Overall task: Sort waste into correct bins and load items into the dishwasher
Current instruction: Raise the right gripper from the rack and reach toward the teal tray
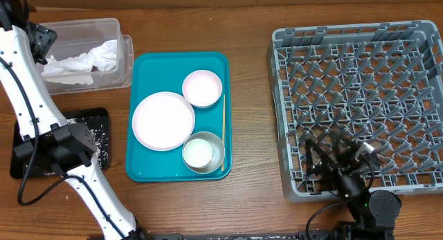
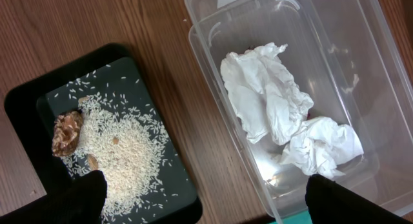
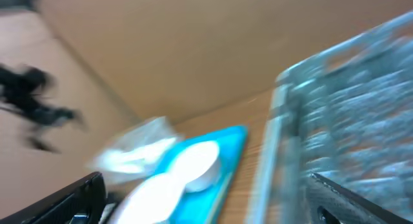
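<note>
Dishes awaiting loading: the white plate (image 1: 163,120), the small white bowl (image 1: 202,88) at its 1 o'clock, the steel-sided bowl (image 1: 203,152) at its 5 o'clock and the chopstick (image 1: 223,129) lie on the teal tray (image 1: 142,67) at the centre of the desk (image 1: 249,32). The grey dish rack (image 1: 360,81) at 3 o'clock shows no dishes. The waste appears sorted: napkins (image 1: 83,60) in the clear tub (image 1: 126,57) at 10 o'clock, rice (image 2: 122,153) in the black tray (image 1: 90,119) at 8 o'clock. The left fingers (image 2: 71,201) are spread wide and empty above both bins; the right fingers (image 3: 68,201) are equally wide and empty over the rack's 7 o'clock portion. Judged step: start of loading, which calls for a reach to the teal tray and a rim grasp. The left arm masks part of the black tray overhead, the right wrist view is blurred, and no cup is discernible.
</note>
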Robot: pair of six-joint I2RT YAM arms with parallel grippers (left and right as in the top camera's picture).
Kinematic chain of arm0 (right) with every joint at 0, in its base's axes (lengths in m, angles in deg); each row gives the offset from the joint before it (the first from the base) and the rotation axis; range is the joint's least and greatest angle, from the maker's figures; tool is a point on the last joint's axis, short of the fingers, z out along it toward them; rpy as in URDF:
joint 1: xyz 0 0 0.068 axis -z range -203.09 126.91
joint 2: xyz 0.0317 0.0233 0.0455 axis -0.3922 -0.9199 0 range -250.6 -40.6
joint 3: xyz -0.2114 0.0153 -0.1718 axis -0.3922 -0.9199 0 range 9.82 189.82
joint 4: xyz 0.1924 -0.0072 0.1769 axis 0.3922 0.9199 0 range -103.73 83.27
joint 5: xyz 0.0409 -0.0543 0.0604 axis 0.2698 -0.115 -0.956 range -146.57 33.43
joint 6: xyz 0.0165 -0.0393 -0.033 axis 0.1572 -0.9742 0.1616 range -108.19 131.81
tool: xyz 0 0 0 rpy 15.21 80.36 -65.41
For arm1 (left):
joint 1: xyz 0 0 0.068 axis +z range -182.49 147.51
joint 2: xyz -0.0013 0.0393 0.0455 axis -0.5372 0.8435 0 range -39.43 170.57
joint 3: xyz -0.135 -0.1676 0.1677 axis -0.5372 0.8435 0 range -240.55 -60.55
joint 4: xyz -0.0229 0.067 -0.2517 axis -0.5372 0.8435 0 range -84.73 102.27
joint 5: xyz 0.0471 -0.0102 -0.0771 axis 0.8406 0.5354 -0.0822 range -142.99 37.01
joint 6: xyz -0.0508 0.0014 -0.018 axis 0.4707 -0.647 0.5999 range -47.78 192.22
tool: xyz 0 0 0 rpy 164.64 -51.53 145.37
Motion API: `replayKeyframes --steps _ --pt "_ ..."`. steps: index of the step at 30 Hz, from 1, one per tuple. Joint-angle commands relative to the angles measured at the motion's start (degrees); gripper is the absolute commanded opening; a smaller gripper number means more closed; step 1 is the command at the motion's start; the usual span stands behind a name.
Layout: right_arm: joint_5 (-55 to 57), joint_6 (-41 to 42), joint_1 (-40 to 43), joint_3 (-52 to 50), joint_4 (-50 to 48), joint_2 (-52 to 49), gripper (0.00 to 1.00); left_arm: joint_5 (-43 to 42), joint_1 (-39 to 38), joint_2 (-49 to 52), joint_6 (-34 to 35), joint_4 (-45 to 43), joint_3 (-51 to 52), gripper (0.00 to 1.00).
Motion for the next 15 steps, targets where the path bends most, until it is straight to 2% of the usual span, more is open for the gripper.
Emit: replayKeyframes --steps 1,3,6,11,15 --pt "-9.14 24.92 0.17 -0.61 -2.80 0.48 1.00 1.20 -0.11 -1.36 0.96 0.13 -1.05 1.00" --pt "-7.80 36.09 0.17 -0.61 -5.05 0.48 1.00 1.20 -0.11 -1.36 0.96 0.13 -1.05 1.00" --pt "-5.44 46.71 0.17 -0.61 -9.55 0.48 1.00 1.22 -0.11 -1.36 0.96 0.13 -1.05 1.00" --pt "-3.69 48.06 0.17 -0.50 -27.23 0.48 1.00 1.20 -0.11 -1.36 0.96 0.13 -1.05 1.00" --pt "2.25 49.79 0.17 1.99 -30.08 0.48 1.00 1.20 -0.11 -1.36 0.96 0.13 -1.05 1.00"
